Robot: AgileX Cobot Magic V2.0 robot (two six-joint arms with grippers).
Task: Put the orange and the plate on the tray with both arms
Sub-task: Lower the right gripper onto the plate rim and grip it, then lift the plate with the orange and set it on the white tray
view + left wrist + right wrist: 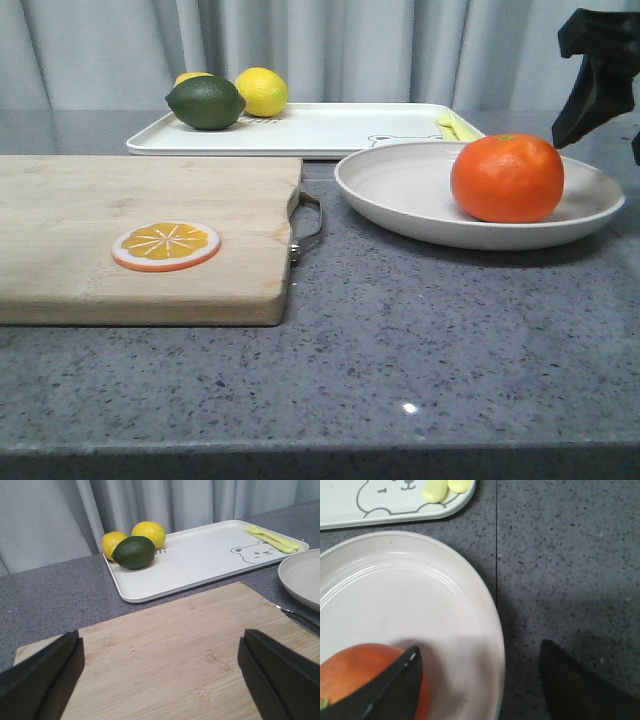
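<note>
My right tool (480, 680) hangs released over the plate's (395, 605) rim: one finger (390, 690) sits above the orange (360, 670), the other (580, 685) above the bare grey surface (570, 555) outside the rim. I see nothing between them. In the front view this tool (598, 85) shows as a dark shape at about 1 o'clock from the orange (507, 177), apart from it.

My left tool (160, 675) is also released, fingers (45, 680) spread wide over the board (175, 650), holding nothing.

The orange rests in the plate (400, 190), toward its right side, green stem dimple up. The plate stands on the surface (420, 340), just right of the board (130, 230) and its metal handle (310, 225). The tray (330, 130) lies behind the plate at about 11 o'clock, its near edge just beside the plate's far rim; I cannot tell whether they touch.

On the tray's left end sit a dark green lime (205, 102) and two lemons (262, 91), bunched together. At its right end lies pale yellow cutlery (272, 537), next to the bear drawing (252, 554). An orange slice (166, 245) lies flat on the board.
</note>
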